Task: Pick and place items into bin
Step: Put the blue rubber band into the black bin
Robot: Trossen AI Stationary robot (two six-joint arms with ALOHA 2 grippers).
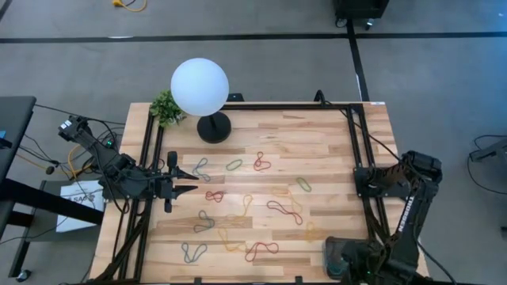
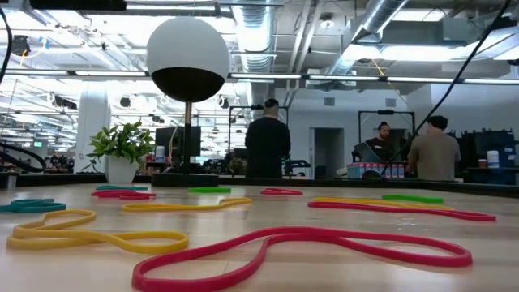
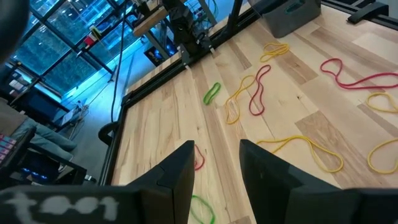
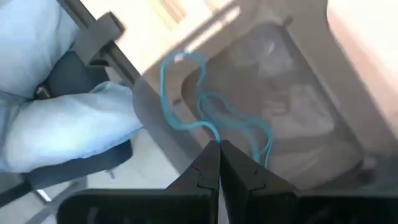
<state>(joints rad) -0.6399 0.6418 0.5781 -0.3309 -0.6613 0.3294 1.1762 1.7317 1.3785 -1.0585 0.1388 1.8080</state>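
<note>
Left claw [image 1: 190, 188]: is held high over the left side of the surface [image 1: 333, 150], fingers [image 3: 177, 180] parted with nothing between them, pointing toward the scattered items [image 1: 238, 210].
Items: loops of red, yellow, green and grey-blue lie spread across the middle of the surface; a red loop [image 3: 199, 158] sits just ahead of the left fingers.
Right claw [image 4: 219, 149]: at the near right corner, fingers shut on a light blue loop [image 4: 186, 99], which dangles over the bin [image 1: 341, 255].
Bin: at the near right corner of the surface, partly under the right arm.
Risk: part of the loop drapes across the bin's rim, so on release it may hang over the edge or slip outside.
Views: only the right wrist view shows the held loop; the high view hides it. The low view shows neither claw, only loops, a globe lamp [image 2: 188, 61] and people beyond.
</note>
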